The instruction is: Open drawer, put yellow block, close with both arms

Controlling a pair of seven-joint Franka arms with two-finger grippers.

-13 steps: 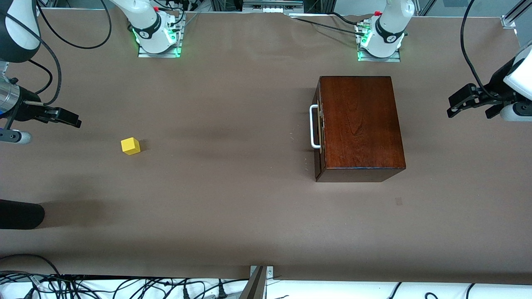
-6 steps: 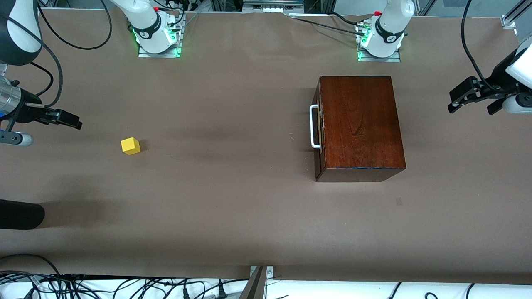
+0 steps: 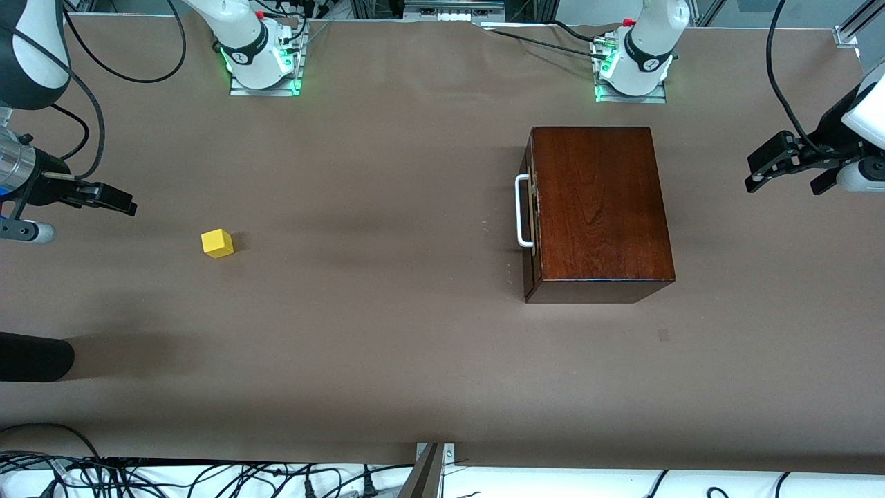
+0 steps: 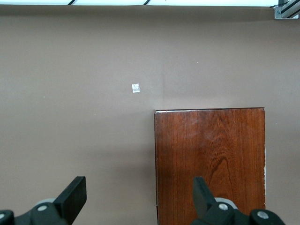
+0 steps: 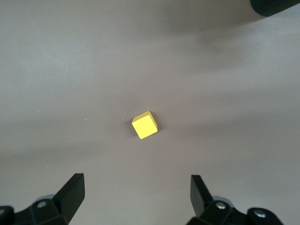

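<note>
Front view: drawer [image 3: 531, 211] fully shut inside the dark wooden box [image 3: 598, 207], toward the left arm's end of the desk [image 3: 387, 360]. Its white loop handle [image 3: 522, 210] sits on the box face turned toward 9 o'clock, in the direction of the right arm's end. Yellow block [image 3: 217, 243] rests alone on the bare desk, well apart from the box at its 9 o'clock and slightly nearer the front camera than the handle's middle.

Right claw [image 3: 114, 198] hangs above the desk at about 10 o'clock from the block, not touching it. Right wrist view: fingers [image 5: 71, 193] spread wide, nothing between them, block [image 5: 145, 125] in sight between the two tips.

Left claw [image 3: 760, 169] is up over the desk at 3 o'clock from the box, clear of it. Left wrist view: fingers [image 4: 74, 196] wide apart and empty; box top [image 4: 210, 161] below them, probably with one tip over it, though height is hard to judge.
</note>
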